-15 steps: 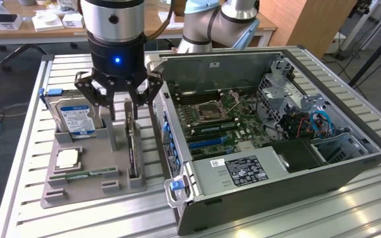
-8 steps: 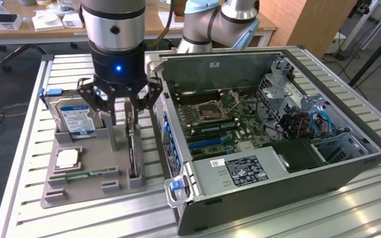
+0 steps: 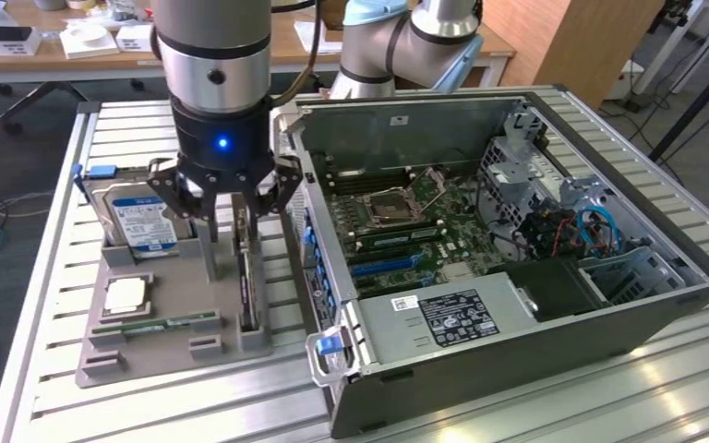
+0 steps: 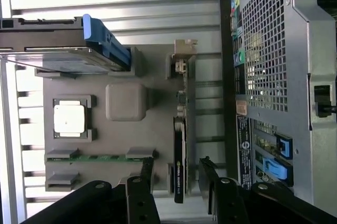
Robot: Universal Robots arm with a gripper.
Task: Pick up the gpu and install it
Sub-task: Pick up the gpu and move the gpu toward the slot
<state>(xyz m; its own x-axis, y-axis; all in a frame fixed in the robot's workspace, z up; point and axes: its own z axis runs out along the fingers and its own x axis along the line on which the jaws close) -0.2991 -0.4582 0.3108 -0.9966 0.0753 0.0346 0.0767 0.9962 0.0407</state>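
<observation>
The end effector (image 3: 226, 196) hangs with its fingers spread wide, directly over the gpu (image 3: 248, 293). The gpu stands on edge in a slot of the grey holder (image 3: 163, 305), just beside the open computer case (image 3: 601, 314) on the slatted tabletop (image 3: 34, 360).

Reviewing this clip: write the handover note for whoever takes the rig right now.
Gripper: open, empty, over the gpu, a finger on each side of it, not closed on it.
Gpu: standing on edge in its slot of the grey holder tray, beside the open computer case.
Done: nothing of the job shows as done; the gpu is not lifted.
Left: the pick-up, and the install in the case.
</observation>
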